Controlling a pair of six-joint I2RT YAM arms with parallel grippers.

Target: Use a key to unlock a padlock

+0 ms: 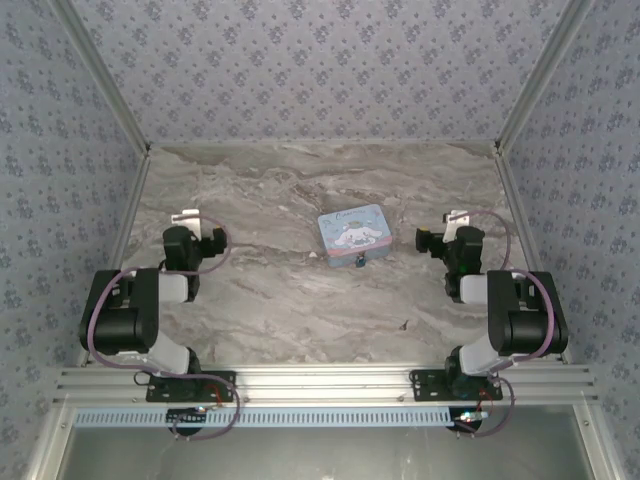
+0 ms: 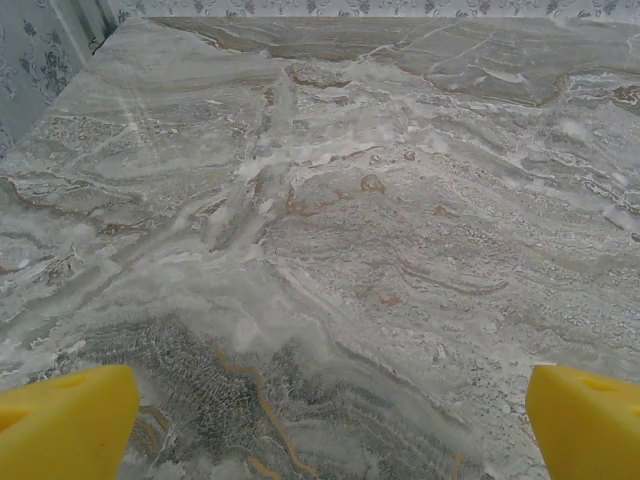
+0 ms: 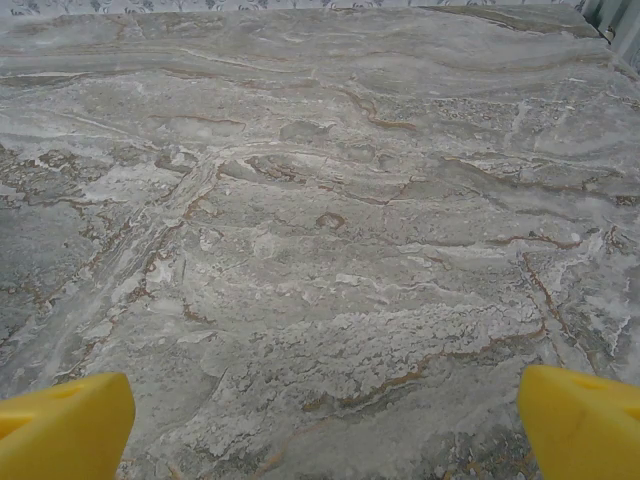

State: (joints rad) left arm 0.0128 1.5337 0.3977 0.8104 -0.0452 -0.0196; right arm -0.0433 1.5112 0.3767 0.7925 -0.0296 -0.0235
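With the left gripper [image 2: 325, 420] and right gripper [image 3: 325, 420] both spread wide and empty, the tiny blue-teal metal padlock [image 1: 358, 262] sat at 6 o'clock of the light-blue cartoon-printed tin [image 1: 352, 230], seemingly light, hard and slippery, best pinched across its body, the thin dark key [image 1: 404, 325] perhaps that speck at 5 o'clock.

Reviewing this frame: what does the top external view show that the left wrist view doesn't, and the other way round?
Top external: the cartoon-printed tin, the tiny padlock at its near edge, a dark speck nearer the right arm that is probably the key, and the right pincer.
Left wrist: the left pincer up close, its yellow fingertips spread wide with nothing between them.
Both: the marble table and the left pincer, open and empty.
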